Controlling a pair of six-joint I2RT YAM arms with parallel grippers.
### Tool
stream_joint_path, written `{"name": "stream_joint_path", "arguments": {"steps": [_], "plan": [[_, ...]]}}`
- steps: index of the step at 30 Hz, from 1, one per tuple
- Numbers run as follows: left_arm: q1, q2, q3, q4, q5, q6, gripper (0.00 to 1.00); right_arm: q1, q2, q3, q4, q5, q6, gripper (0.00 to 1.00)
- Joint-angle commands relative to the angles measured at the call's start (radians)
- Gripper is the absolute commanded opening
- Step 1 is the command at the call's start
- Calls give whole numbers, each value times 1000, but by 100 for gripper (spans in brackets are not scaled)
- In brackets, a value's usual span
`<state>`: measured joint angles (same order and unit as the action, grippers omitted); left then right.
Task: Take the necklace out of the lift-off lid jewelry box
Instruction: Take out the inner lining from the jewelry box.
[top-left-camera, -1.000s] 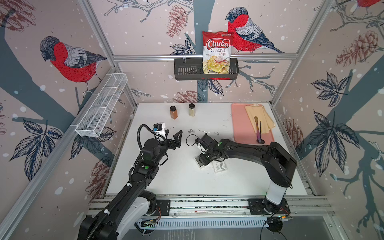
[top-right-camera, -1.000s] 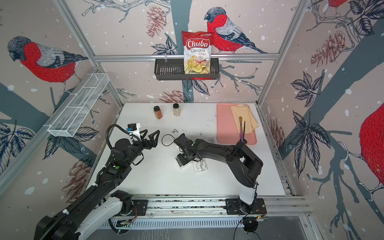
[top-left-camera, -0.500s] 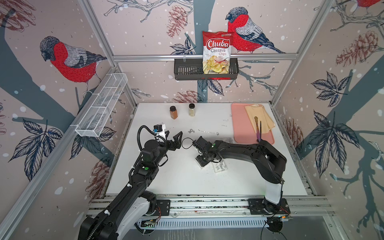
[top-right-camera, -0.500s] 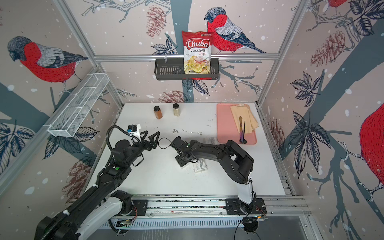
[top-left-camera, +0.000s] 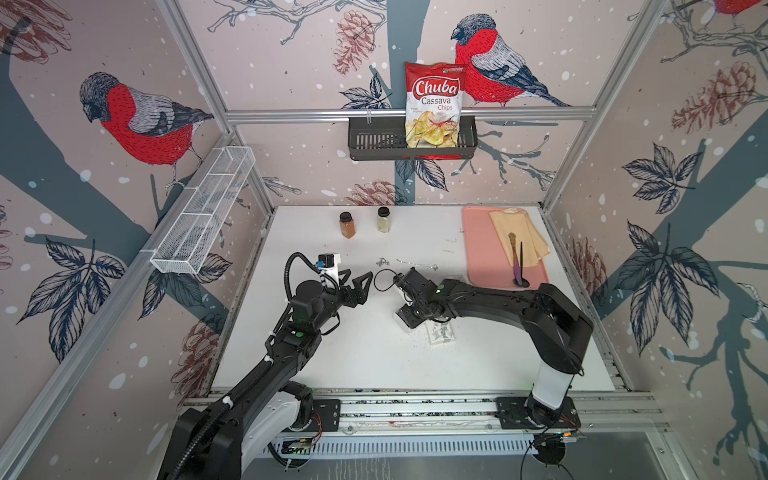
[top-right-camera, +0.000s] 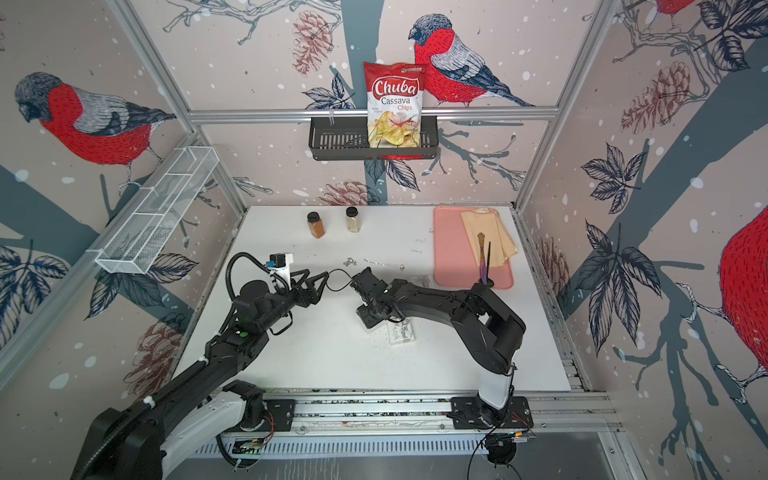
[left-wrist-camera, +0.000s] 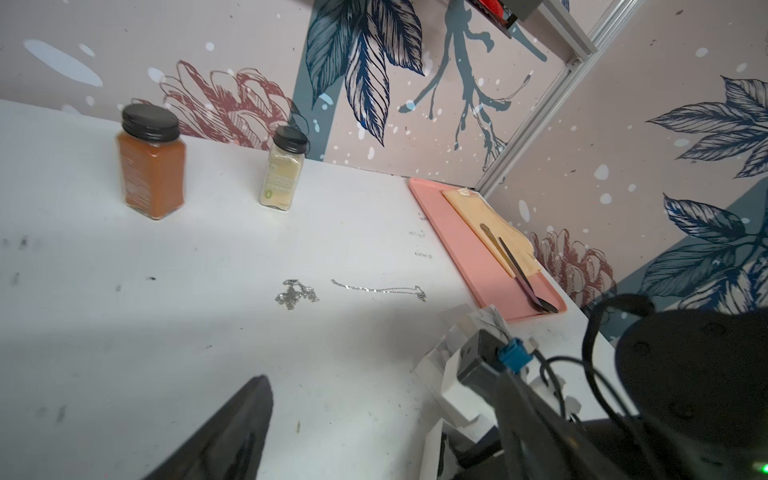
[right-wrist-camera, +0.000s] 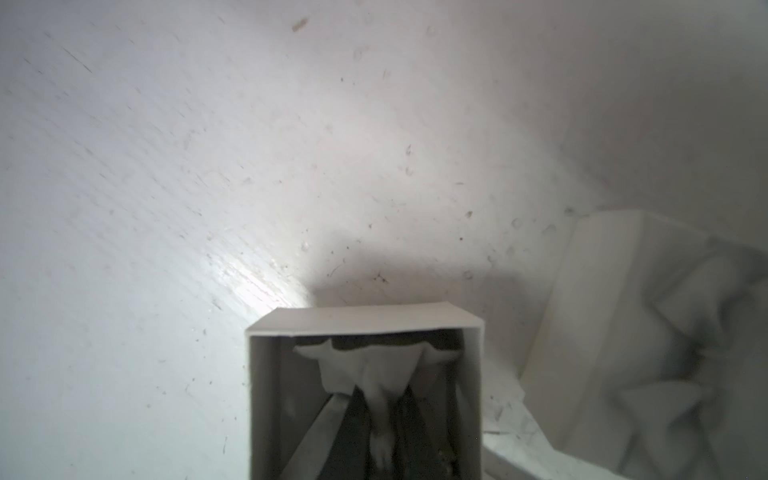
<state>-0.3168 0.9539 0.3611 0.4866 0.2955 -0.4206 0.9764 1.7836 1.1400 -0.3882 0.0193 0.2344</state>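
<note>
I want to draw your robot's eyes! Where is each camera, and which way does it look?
Top views: high in front, looking down at the table and back wall; left arm, right arm and the open left gripper show.
Left wrist: on the left arm, looking across the table at jars, chains and tray; both gripper fingers show.
Right wrist: on the right arm, looking down into the box; the right gripper shows inside.
Shared: both top views and the left wrist see jars, chains, tray.
</note>
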Motion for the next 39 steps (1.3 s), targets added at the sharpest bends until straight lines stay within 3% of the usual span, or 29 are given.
{"name": "stream_joint_path", "arguments": {"steps": [1, 9, 17, 23, 28, 35, 39], "plan": [[2, 13, -18, 105, 52, -37, 86, -8, -52, -25, 71, -63, -15, 13], [-5, 51, -17, 123, 134, -25, 81, -45, -112, -70, 132, -136, -4, 11], [-12, 38, -28, 136, 170, -20, 81, -135, -300, -154, 259, -330, -11, 12], [-71, 86, 41, 155, 295, 1, 82, -148, -409, -182, 334, -257, -39, 12], [-167, 135, 139, 101, 313, 71, 81, -144, -423, -168, 345, -223, -73, 13], [-176, 155, 203, 6, 212, 116, 76, -133, -446, -169, 331, -192, -106, 14], [-175, 184, 222, -7, 276, 154, 76, -133, -463, -179, 341, -214, -113, 15]]}}
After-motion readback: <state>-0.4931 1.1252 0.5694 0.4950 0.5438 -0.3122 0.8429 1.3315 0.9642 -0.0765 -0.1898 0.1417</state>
